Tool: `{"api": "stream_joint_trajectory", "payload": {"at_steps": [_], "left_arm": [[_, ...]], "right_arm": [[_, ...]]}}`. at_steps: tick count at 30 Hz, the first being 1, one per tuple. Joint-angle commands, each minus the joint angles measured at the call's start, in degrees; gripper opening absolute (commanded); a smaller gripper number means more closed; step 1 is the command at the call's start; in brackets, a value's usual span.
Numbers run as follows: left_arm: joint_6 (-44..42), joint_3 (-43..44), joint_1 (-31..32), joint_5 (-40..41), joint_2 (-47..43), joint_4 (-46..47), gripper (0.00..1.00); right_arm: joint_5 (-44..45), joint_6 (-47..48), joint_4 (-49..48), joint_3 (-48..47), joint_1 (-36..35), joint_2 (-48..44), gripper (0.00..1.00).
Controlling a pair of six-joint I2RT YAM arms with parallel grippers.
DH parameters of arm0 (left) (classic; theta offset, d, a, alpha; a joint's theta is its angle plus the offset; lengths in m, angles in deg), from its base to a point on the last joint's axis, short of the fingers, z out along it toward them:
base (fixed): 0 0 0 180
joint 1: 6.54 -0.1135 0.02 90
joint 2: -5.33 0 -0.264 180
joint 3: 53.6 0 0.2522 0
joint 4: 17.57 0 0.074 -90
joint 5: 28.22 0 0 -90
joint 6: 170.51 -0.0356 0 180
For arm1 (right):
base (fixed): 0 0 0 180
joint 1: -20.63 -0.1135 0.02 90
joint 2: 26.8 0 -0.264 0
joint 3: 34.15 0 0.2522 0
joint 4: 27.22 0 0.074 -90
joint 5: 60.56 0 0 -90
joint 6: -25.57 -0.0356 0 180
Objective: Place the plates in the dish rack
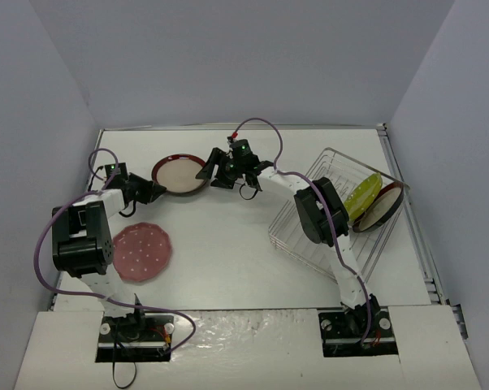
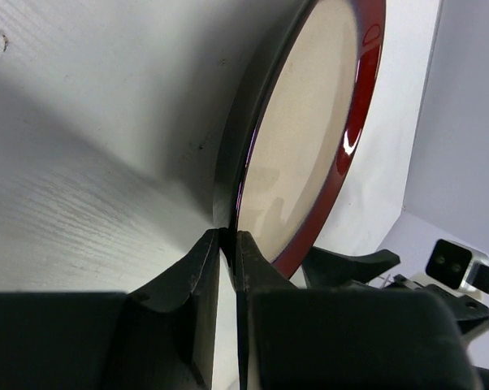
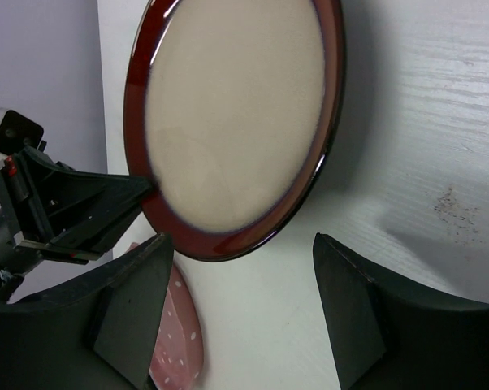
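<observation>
Your left gripper (image 2: 228,236) pinches the rim of the red-rimmed plate (image 1: 179,174), at upper centre-left of the top view. Your right gripper (image 3: 240,244) stands spread beside its other edge. The dish rack (image 1: 335,162) lies at the right.

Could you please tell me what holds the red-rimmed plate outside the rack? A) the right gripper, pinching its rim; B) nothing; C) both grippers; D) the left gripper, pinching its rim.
D: in the left wrist view the left gripper is shut on the rim of the red-rimmed plate, while the right gripper is open.
</observation>
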Motion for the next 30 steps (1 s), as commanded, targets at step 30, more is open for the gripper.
{"api": "stream_joint_trajectory", "payload": {"at_steps": [30], "left_arm": [[5.8, 1.3, 2.8, -5.0, -7.2, 13.5, 0.00]], "right_arm": [[-4.4, -21.1, -25.2, 3.1, -1.1, 5.3, 0.66]]}}
